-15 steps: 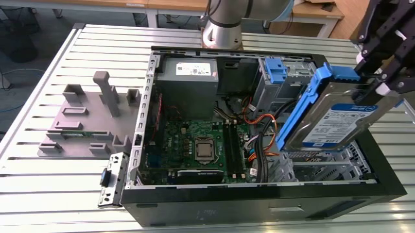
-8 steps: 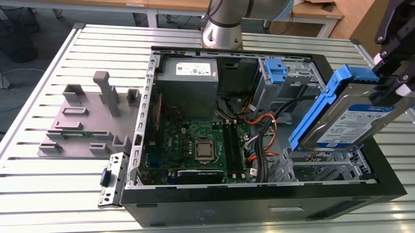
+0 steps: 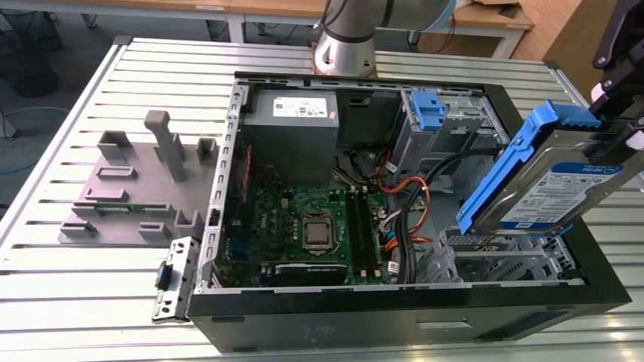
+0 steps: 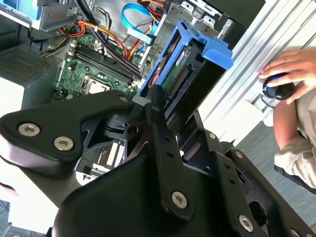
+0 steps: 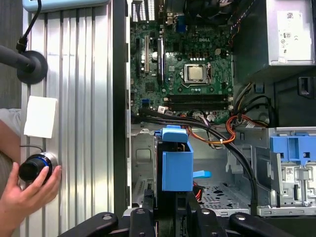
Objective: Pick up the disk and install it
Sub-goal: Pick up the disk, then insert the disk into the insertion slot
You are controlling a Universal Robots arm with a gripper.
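The disk (image 3: pixel 559 188), a silver-grey drive with a white-and-blue label in a blue plastic bracket, hangs tilted over the metal drive cage (image 3: pixel 503 260) at the case's corner on the exterior view's right. My gripper (image 3: pixel 610 136) is shut on its upper end. In the second wrist view the disk (image 4: pixel 190 59) sticks out past my gripper (image 4: pixel 165 106), with the motherboard behind it. In the first wrist view the bracket's blue end (image 5: pixel 177 165) stands between my fingers (image 5: pixel 148 210), above the cage floor.
The open computer case (image 3: pixel 403 309) holds a motherboard (image 3: pixel 312 226), a grey power-supply box (image 3: pixel 292 113), bundled cables (image 3: pixel 408 200) and a second blue bracket (image 3: pixel 427 113) in the rear bay. A grey fixture (image 3: pixel 131 188) lies on the exterior view's left. A person's hand (image 5: pixel 29 182) grips a knob beside the case.
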